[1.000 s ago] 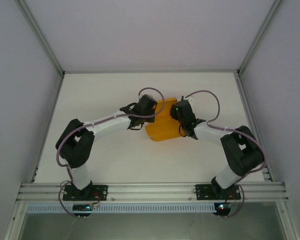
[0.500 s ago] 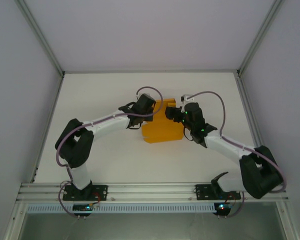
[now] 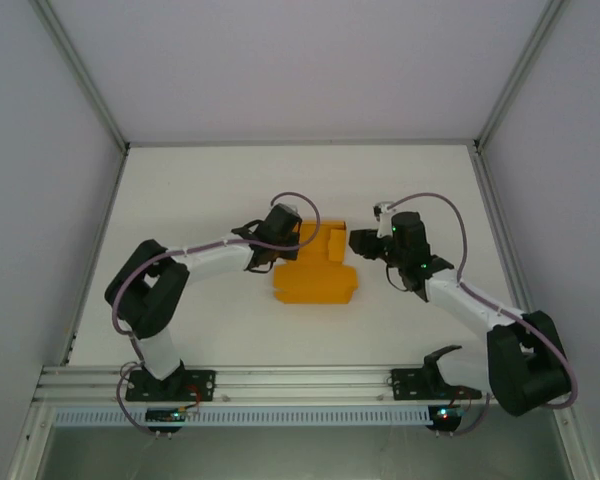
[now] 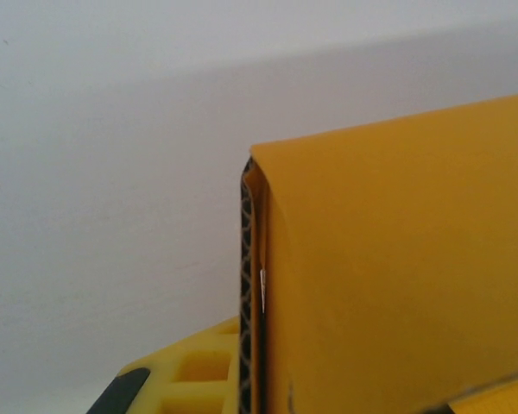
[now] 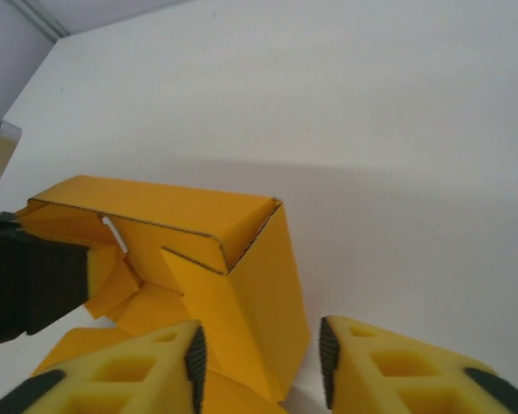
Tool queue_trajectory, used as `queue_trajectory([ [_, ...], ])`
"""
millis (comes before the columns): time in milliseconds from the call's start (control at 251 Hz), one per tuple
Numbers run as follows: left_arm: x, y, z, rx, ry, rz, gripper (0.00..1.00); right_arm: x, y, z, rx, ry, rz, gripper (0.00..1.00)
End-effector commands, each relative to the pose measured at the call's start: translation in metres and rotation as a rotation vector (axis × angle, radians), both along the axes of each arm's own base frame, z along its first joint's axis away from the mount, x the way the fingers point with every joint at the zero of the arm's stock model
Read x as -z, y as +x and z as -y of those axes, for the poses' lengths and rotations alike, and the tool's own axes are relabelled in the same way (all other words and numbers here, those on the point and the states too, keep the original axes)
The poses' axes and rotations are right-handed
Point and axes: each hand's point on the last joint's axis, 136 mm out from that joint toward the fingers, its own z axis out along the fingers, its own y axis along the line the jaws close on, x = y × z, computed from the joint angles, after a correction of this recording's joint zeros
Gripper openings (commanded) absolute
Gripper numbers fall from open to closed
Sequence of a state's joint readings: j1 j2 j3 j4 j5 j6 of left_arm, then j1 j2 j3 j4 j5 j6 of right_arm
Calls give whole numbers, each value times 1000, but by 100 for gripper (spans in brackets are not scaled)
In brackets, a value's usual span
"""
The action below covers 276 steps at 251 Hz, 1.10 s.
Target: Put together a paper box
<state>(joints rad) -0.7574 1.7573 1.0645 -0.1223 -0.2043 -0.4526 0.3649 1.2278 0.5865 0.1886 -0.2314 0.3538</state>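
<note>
The box [image 3: 315, 283] now lies closer to the near edge of the bench [image 3: 180, 180] than a second ago, about midway between its left and right edges. It has slid nearer and leftward and turned so its long side runs level with that near edge. The left claw [image 3: 278, 258] stays pressed together on the box's left wall, and its wrist view has the card's edge sandwiched against a ribbed pad [image 4: 246, 285]. The right claw [image 3: 356, 240] has risen a little and turned, and is closing slightly. It sits just beside the box's far right flap, fingers [image 5: 147, 371] parted, pinching nothing I can make out, with the box's open end ahead of them. I judge a fold has just been pressed and the right arm is resetting for the next flap. The box is half-formed, one end unclosed with flaps loose, and nothing lies inside it.
</note>
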Motion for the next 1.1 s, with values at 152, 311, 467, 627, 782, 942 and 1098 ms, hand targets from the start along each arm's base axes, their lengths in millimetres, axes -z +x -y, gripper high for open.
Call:
queue_trajectory([
  [152,8,4,12,42,-37,17,0,46,-4,-8,-72,-42,-125,34],
  [311,21,0,6,40,-5,2,0,56,5,-15,-92,-36,-144,29],
  [467,38,-3,2,39,43,-21,0,62,10,-24,-115,-55,-150,27],
  [627,49,-5,-2,29,82,-45,0,63,12,-29,-134,-62,-135,26],
  [782,57,-8,-8,13,112,-59,0,60,8,-30,-146,-52,-141,32],
  [942,59,-10,-11,7,124,-70,0,52,1,-28,-162,-51,-127,32],
  [1098,63,-12,-11,17,123,-77,0,55,12,-12,-81,-135,-128,32],
])
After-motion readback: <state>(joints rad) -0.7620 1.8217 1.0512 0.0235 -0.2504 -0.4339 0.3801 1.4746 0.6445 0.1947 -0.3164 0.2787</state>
